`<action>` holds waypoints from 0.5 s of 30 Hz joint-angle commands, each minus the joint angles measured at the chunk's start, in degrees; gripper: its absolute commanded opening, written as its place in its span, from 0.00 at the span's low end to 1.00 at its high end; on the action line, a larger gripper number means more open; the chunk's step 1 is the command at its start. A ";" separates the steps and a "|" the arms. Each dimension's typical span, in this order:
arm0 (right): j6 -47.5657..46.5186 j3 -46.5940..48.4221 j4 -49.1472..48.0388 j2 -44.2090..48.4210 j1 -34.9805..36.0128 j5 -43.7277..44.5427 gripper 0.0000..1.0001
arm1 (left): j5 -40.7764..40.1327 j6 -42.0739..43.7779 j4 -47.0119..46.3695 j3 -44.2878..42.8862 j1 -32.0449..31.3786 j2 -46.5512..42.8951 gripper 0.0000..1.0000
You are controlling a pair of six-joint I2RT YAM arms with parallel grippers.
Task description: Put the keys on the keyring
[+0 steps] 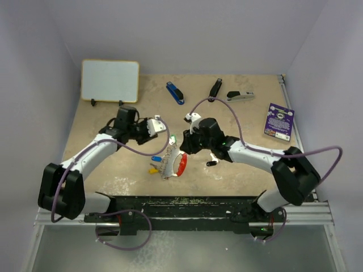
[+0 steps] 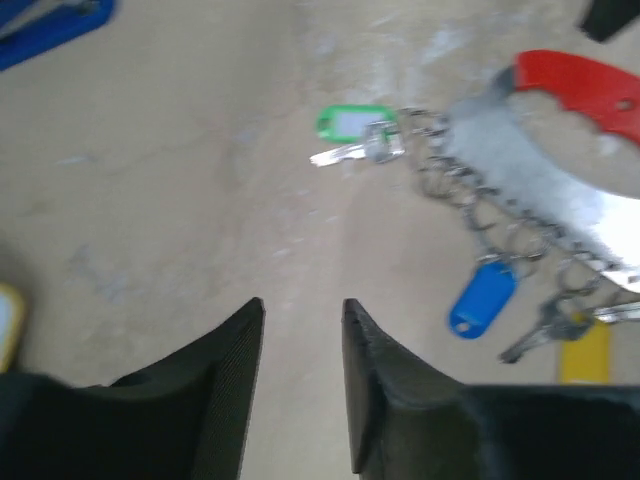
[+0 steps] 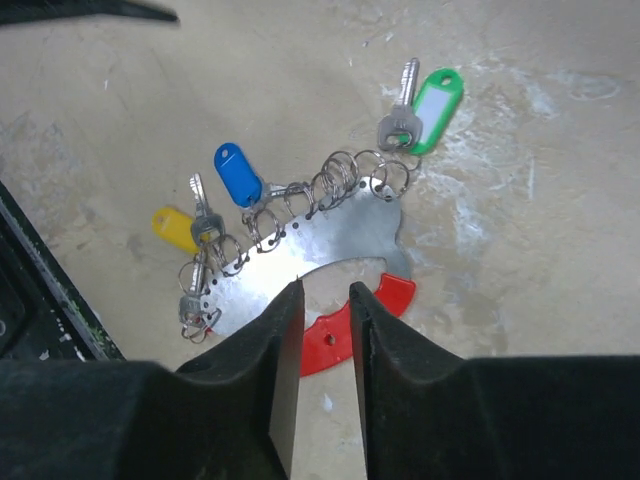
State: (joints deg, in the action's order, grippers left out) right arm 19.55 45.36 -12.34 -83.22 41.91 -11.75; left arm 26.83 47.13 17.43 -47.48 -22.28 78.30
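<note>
While flat on the table (image 3: 120,110), keyring (image 3: 320,240) with tagged keys (image 3: 400,112)

Far ahead of my left gripper (image 2: 303,330), at the back of the table (image 1: 91,141), a whiteboard (image 1: 110,80) with a yellow frame stands on small black feet. Ahead and between my two tools, a blue stapler (image 1: 175,93) lies slantwise. Beyond my right gripper (image 3: 326,320) sits a black stapler (image 1: 215,88), with a grey stapler (image 1: 240,96) just to its right. A purple card (image 1: 279,121) lies flat, well off to that gripper's right, near the table's edge. The tabletop is sandy beige with whitish scuffs. Pale walls (image 1: 187,34) close in three sides.
</note>
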 commanded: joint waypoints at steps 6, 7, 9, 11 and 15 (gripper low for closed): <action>-5.16 15.22 2.68 -10.65 1.98 -4.48 0.20 | -0.18 -7.02 6.92 -3.56 12.38 -10.34 0.98; -5.41 16.33 3.20 -11.70 2.19 -4.41 0.15 | -0.55 -7.47 7.06 -3.01 12.58 -11.57 0.98; -5.79 18.43 4.32 -13.82 2.66 -4.24 0.12 | -1.10 -8.44 7.53 -2.48 12.90 -13.65 0.98; -5.89 20.04 5.36 -15.90 3.08 -3.10 0.10 | -1.37 -9.56 7.94 -2.38 13.16 -14.52 0.98; -5.72 21.91 6.52 -19.01 3.26 -1.97 0.07 | -1.17 -9.88 8.57 -1.79 13.14 -15.80 0.98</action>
State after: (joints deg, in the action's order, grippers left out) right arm 14.96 64.64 -8.45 -100.18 44.75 -14.57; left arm 25.28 39.40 24.93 -50.00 -9.65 64.01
